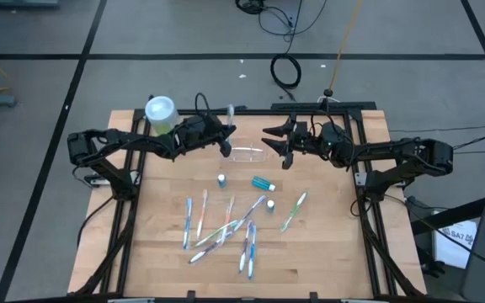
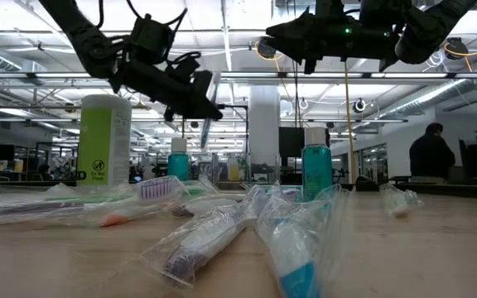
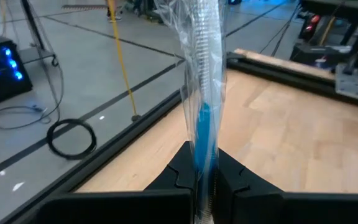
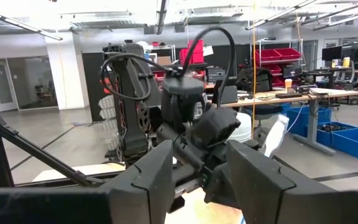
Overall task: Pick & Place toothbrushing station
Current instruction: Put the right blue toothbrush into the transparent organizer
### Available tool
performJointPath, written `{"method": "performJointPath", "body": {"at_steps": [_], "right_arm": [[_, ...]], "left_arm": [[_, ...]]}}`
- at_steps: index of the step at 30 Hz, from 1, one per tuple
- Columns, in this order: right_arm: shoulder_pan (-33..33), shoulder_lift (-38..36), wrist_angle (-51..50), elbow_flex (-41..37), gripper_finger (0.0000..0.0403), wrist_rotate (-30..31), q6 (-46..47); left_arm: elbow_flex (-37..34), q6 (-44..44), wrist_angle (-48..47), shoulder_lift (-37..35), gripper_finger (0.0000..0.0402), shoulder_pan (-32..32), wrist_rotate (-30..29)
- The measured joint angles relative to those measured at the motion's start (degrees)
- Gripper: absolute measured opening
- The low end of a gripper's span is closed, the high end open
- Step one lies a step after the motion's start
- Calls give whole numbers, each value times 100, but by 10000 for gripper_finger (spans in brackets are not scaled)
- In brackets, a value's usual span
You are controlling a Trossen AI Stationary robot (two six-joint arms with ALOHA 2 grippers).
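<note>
The toothbrushing station [image 1: 248, 154] sat on the table between the two grippers. The left gripper [image 1: 226, 141] pinched a wrapped toothbrush [image 3: 202, 74] just beside it; the right gripper [image 1: 276, 139] hovered spread and empty.

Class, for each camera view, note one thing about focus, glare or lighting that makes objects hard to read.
High view: even light, but the clear holder nearly vanishes against the wood. Low view: the nearest wrapped toothbrushes blur, and bright ceiling lights silhouette the arms. Left wrist view: glare streaks the plastic wrap on the held toothbrush. Right wrist view: its own fingers loom dark and soft.
</note>
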Motion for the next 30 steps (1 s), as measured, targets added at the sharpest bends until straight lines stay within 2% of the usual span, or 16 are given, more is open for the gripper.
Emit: {"method": "performJointPath", "body": {"at_steps": [3, 10, 25, 30], "right_arm": [[0, 0, -1, -2, 142, 0, -4], [0, 0, 26, 0, 141, 2, -8], [0, 0, 40, 0, 141, 15, -8], [0, 0, 41, 0, 141, 20, -10]], "left_arm": [[-123, -9, 90, 0, 9, 28, -11], [-573, 83, 982, 0, 9, 21, -5], [-776, 96, 1362, 2, 9, -10, 110], [-776, 85, 1349, 2, 28, -31, 92]]}}
